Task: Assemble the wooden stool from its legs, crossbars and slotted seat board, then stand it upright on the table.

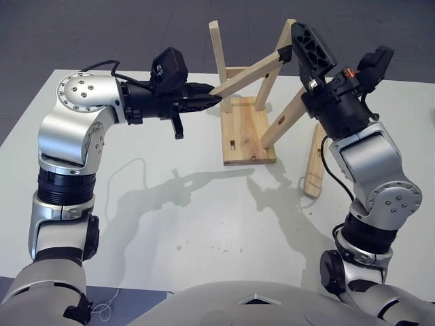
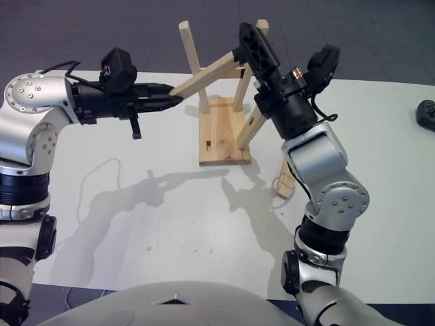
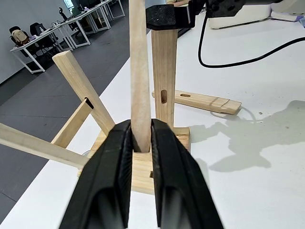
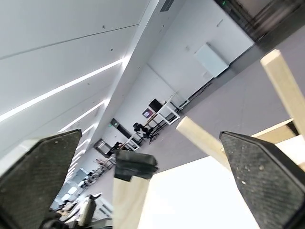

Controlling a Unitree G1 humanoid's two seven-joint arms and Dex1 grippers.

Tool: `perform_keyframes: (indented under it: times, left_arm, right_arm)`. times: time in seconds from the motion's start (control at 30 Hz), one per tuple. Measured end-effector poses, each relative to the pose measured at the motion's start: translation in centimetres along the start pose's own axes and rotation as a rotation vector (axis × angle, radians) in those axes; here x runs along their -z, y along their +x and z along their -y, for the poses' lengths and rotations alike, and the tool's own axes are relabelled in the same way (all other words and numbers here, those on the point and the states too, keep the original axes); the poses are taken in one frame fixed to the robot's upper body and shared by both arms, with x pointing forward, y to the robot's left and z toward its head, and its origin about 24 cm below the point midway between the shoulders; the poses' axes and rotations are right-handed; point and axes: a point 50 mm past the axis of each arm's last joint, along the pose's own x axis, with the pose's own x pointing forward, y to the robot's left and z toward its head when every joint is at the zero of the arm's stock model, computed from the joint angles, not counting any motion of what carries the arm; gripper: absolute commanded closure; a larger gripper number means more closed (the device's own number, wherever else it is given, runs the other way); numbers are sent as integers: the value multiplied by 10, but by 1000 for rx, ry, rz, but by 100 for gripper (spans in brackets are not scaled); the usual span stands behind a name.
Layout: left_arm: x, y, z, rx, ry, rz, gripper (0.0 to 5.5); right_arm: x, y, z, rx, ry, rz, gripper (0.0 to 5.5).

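Observation:
The seat board [image 1: 245, 139] lies flat on the white table [image 1: 204, 224], with legs standing up out of it. My left gripper [image 1: 212, 100] is shut on one end of a crossbar [image 1: 248, 75], which slants up to the right toward a tilted leg [image 1: 285, 115]. In the left wrist view the fingers [image 3: 119, 157] clamp the crossbar [image 3: 139, 71] from both sides. My right gripper [image 1: 306, 44] points upward at the top of that tilted leg, and its fingers [image 4: 47, 181] are spread wide apart. Another leg [image 1: 219, 61] stands at the board's far left.
A loose leg [image 1: 315, 163] lies on the table to the right of the board, beside my right forearm. A small black object [image 2: 427, 112] sits near the table's right edge. A thin cord [image 1: 105, 309] hangs at the front edge.

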Motion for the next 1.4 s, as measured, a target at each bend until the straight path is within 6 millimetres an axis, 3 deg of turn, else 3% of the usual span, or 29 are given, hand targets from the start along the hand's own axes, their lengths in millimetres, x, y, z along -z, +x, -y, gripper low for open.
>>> perform_keyframes:
  times: [0.1, 0.2, 0.37, 0.57, 1.0, 1.23, 1.4]
  left_arm:
    - [1, 1, 1, -1, -1, -3, 507]
    - [1, 2, 1, -6, -2, -2, 507]
    - [2, 4, 2, 0, -2, -5, 507]
    - [2, 10, 6, 17, 1, -1, 507]
    - [4, 6, 6, -20, -37, 23, 507]
    - [1, -1, 11, -8, -196, 85, 507]
    - [3, -2, 14, -11, -219, 80, 507]
  right_arm:
    - [6, 0, 4, 18, 25, -56, 10]
    - [8, -1, 2, 15, -67, -107, 10]
    - [5, 1, -2, -3, -94, -95, 90]
    - [8, 2, -7, -21, 186, -52, 190]
    - [15, -3, 11, 97, 283, -53, 410]
    - [17, -3, 9, 76, 295, -51, 413]
    - [20, -4, 11, 81, 299, -57, 413]
